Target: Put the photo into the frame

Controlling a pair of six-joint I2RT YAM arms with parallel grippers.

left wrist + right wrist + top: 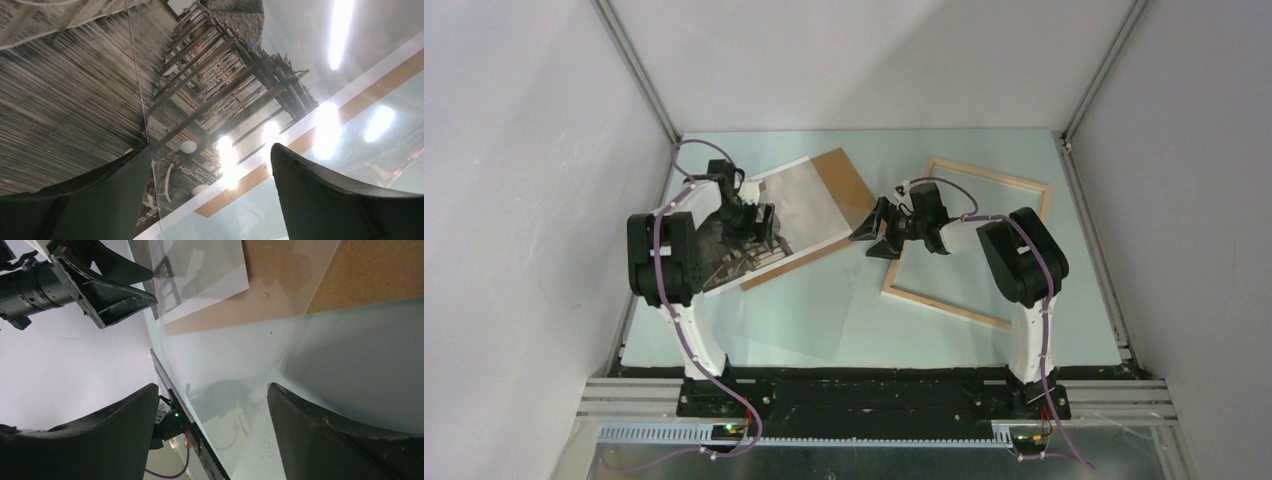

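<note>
photo (799, 210) on backing board (844, 180), left | frame (946, 307) right, apart

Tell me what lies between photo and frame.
In the top view, the brown board under the photo juts toward the frame, and the right gripper is there.

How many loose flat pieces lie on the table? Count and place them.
4: photo far left, brown backing board under it, clear sheet near centre, frame right. None seem hidden.

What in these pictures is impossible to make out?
Top view: near-left part of the photo, under the left gripper.
Top view: left rail of the frame, partly behind the right gripper.
Left wrist view: the printed sign, its wording partly lost in glare.
</note>
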